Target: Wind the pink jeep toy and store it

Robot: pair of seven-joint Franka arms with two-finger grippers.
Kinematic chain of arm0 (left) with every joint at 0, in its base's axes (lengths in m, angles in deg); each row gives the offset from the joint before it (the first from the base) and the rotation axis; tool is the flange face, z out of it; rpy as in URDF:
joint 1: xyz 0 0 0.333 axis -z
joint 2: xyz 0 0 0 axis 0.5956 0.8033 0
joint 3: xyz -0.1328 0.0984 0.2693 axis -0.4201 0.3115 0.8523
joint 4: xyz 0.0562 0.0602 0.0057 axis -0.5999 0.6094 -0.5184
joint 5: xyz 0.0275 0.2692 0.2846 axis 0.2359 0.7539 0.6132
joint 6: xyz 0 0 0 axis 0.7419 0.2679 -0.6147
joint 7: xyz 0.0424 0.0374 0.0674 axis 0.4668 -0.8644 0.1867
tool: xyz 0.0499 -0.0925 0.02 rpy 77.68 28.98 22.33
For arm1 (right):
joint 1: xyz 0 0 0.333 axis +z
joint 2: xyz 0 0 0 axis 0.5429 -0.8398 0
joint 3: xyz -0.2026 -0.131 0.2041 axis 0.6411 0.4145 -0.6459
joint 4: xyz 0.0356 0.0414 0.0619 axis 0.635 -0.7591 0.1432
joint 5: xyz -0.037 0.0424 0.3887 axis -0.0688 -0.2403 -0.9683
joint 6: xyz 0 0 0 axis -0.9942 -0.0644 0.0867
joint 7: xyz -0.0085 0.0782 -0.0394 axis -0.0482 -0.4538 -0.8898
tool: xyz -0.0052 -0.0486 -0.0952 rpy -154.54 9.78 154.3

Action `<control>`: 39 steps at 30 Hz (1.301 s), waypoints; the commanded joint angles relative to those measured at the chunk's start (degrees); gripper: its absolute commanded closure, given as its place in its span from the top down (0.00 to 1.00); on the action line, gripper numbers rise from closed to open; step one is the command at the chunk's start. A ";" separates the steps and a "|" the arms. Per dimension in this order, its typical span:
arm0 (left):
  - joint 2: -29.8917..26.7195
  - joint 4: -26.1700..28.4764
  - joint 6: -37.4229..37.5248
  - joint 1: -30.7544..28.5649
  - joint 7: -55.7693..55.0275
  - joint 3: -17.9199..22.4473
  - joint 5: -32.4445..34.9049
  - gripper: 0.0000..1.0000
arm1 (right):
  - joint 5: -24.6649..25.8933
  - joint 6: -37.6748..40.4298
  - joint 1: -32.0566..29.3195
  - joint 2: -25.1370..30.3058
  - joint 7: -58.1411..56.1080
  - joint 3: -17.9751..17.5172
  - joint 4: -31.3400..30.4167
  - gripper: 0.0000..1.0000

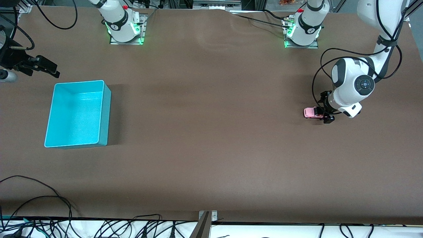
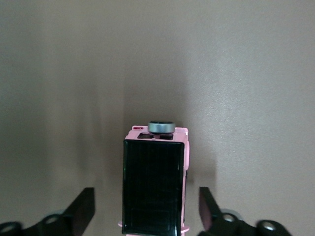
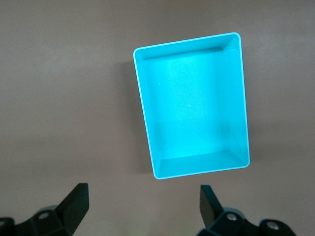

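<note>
Toy car: the pink jeep toy (image 1: 311,112) is sitting on the brown table (image 1: 211,148) at the middle right of the front view, toward the left arm's end; in the left wrist view its black roof (image 2: 153,187) is filling the lower centre.
Left gripper: the left gripper (image 1: 323,112) is reaching down around the jeep, fingers (image 2: 81,209) standing apart on either side of it with a gap showing, not pressing it.
Right gripper: the right gripper (image 1: 43,67) is waiting at the upper left of the front view, jaws spread wide and holding nothing.
Bin: the turquoise bin (image 1: 77,114) is standing on the table at the middle left of the front view, well apart from the jeep.
</note>
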 commanded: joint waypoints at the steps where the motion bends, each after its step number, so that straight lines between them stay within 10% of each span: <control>1: -0.63 0.64 -0.80 0.31 -0.47 0.04 -0.66 0.43 | -1.03 0.37 -0.19 -0.30 -1.04 -0.04 1.10 1.00; 6: -0.80 0.46 -0.80 -0.04 -0.47 0.04 -0.66 0.14 | -1.03 0.29 -0.02 -0.39 -0.95 -0.13 1.10 1.00; 39: 1.91 -9.90 4.04 9.71 -21.47 -10.60 0.22 0.13 | -1.03 0.64 -0.10 -0.39 -0.95 -0.22 1.01 1.00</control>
